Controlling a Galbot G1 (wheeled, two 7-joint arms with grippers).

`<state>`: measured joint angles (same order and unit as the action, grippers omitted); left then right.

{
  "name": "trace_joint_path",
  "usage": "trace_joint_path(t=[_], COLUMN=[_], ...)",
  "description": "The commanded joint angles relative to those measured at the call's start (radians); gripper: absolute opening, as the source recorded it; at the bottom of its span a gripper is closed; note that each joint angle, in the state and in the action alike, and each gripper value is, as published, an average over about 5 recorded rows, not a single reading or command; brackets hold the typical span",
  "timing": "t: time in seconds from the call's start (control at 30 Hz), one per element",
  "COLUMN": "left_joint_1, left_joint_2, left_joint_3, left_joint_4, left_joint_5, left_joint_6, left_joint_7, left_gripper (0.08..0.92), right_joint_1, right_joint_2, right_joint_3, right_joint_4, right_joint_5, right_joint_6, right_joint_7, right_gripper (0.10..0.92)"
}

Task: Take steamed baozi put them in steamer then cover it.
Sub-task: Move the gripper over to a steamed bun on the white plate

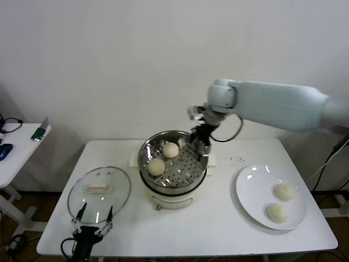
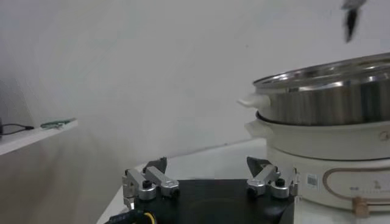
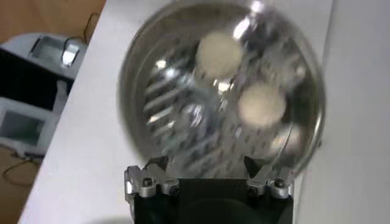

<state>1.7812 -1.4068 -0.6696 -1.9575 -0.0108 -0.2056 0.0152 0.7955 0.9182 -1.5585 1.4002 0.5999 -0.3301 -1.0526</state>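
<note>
The steamer (image 1: 185, 170) stands mid-table, a steel basket on a cream pot base. Two steamed baozi (image 1: 170, 149) (image 1: 156, 166) lie inside it, toward its left side. Two more baozi (image 1: 284, 191) (image 1: 277, 212) rest on the white plate (image 1: 253, 183) at the right. My right gripper (image 1: 200, 143) hangs open and empty over the basket's far right rim; its wrist view looks down on the basket (image 3: 158, 122) and both buns (image 3: 219, 53) (image 3: 262, 103). The glass lid (image 1: 117, 199) lies flat at the front left. My left gripper (image 1: 94, 218) stands open at the lid's near edge.
In the left wrist view the steamer wall (image 2: 329, 97) and pot base (image 2: 341, 164) rise to one side of the open left gripper (image 2: 208, 164). A small side table (image 1: 16, 147) with a phone stands off the left edge. A wall runs close behind.
</note>
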Motion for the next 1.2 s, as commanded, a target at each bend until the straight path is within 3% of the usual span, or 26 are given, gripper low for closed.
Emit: trace_joint_path(t=[0.03,0.23,0.47,1.2], left_joint_1=[0.005,0.017,0.040,0.057], left_joint_2=[0.002,-0.011,-0.028,-0.042], left_joint_3=[0.000,0.000,-0.008,-0.023], left_joint_4=[-0.001,-0.013,-0.013,-0.010], left_joint_5=[0.008,0.023,0.027,0.005], left_joint_6=[0.010,0.015,0.003,-0.001], left_joint_7=[-0.002,-0.002,-0.003,-0.005], left_gripper=[0.823,0.823,0.823,0.823], right_joint_1=[-0.141,-0.554,-0.660,-0.708], right_joint_2=[-0.501,-0.632,-0.642,-0.465], right_joint_3=[0.080,0.395,0.422,0.412], right_joint_4=[0.219,0.192,0.106,-0.011], right_joint_5=[-0.285,-0.499,-0.610,-0.637], right_joint_6=[0.037,0.078,0.117,0.114], right_joint_7=[-0.051,-0.074,-0.068,-0.017], right_gripper=[0.823,0.823,0.823,0.823])
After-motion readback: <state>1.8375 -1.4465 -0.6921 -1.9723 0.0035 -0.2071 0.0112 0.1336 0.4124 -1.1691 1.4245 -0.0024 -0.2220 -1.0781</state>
